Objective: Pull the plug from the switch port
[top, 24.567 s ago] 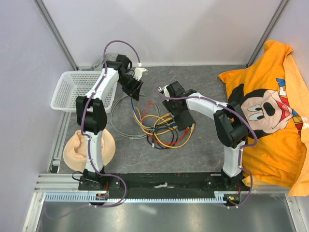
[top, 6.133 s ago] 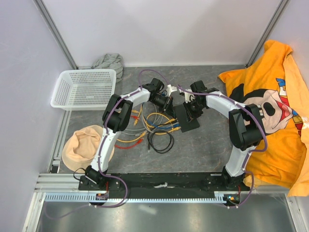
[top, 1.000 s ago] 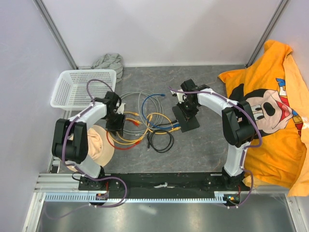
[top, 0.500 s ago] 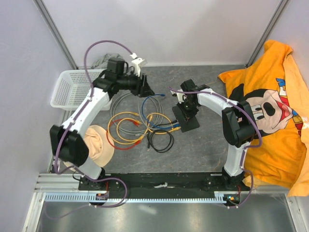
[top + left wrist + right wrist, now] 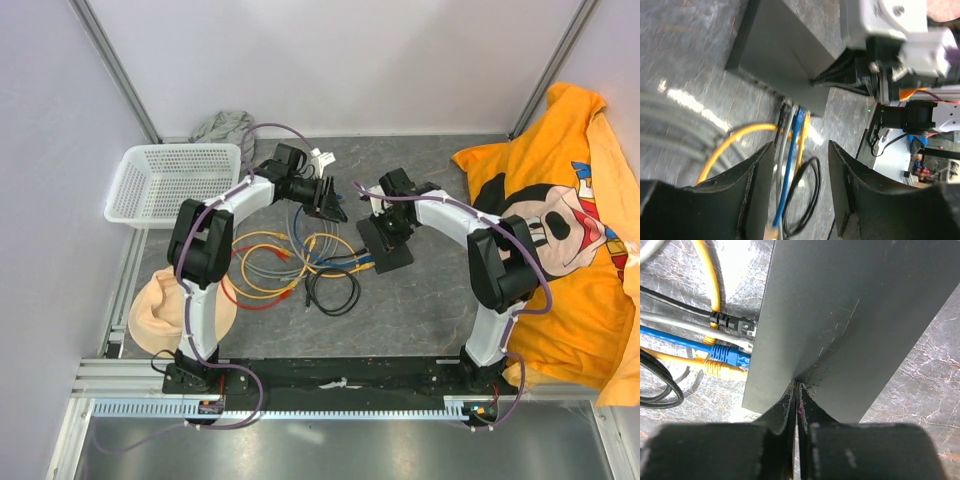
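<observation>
The switch (image 5: pixel 386 247) is a flat black box lying mid-table. Along its left edge, black (image 5: pixel 732 322), grey (image 5: pixel 746 339), blue (image 5: pixel 730 355) and yellow (image 5: pixel 722 370) plugs sit side by side in its ports. My right gripper (image 5: pixel 797 386) is shut, its tips pressed down on the switch top (image 5: pixel 850 315) with nothing between them. My left gripper (image 5: pixel 800 190) hovers open to the left of the switch (image 5: pixel 785 55), and the plugged cables (image 5: pixel 792 125) run between its fingers' line of sight, untouched. From above, the left gripper (image 5: pixel 332 210) is just short of the switch's back left corner.
Loose yellow, red, grey and black cable loops (image 5: pixel 290 265) lie left of the switch. A white basket (image 5: pixel 170 180) stands at the back left, with a grey cloth (image 5: pixel 225 128) behind it. A beige cloth (image 5: pixel 155 305) lies near left, and an orange shirt (image 5: pixel 560 230) covers the right side.
My left arm has swung from the cable pile to just left of the switch. The right gripper stays on the switch and has closed fully.
</observation>
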`<state>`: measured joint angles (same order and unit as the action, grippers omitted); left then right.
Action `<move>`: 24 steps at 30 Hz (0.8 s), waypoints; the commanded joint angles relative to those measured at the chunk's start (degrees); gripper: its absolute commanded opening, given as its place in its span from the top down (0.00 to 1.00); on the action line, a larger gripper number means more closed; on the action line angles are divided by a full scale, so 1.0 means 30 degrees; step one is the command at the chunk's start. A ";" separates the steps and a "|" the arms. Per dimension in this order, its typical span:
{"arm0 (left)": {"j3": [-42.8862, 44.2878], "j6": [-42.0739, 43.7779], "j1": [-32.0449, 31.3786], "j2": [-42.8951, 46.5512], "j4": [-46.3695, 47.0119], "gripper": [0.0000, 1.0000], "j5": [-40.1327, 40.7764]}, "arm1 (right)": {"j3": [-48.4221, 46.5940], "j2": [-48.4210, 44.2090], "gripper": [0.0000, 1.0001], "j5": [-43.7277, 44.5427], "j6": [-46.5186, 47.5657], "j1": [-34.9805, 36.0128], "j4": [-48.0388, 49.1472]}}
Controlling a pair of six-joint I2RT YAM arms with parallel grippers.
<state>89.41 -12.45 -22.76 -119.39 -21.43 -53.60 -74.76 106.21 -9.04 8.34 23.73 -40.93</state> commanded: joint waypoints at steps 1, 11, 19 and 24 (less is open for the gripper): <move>0.1721 -0.0393 -0.0819 -0.1099 0.0494 0.46 -0.0708 | 0.1188 -0.0132 1.00 -0.0386 -0.0200 -0.0145 -0.0216; 0.2013 0.0486 -0.1611 -0.3472 0.0084 0.47 0.0348 | 0.0926 -0.0512 1.00 -0.0006 -0.0377 -0.0350 -0.0156; 0.2834 0.0956 -0.2167 -0.4819 -0.0327 0.46 0.0818 | 0.1687 -0.0834 1.00 -0.0063 -0.0377 -0.0379 -0.0186; 0.2835 0.1336 -0.2373 -0.5289 -0.0503 0.47 0.0145 | 0.1834 -0.0688 1.00 -0.0034 -0.0377 -0.0379 -0.0127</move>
<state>96.31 -11.49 -28.56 -132.92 -22.26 -51.44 -71.44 104.07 -10.13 7.38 22.76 -37.47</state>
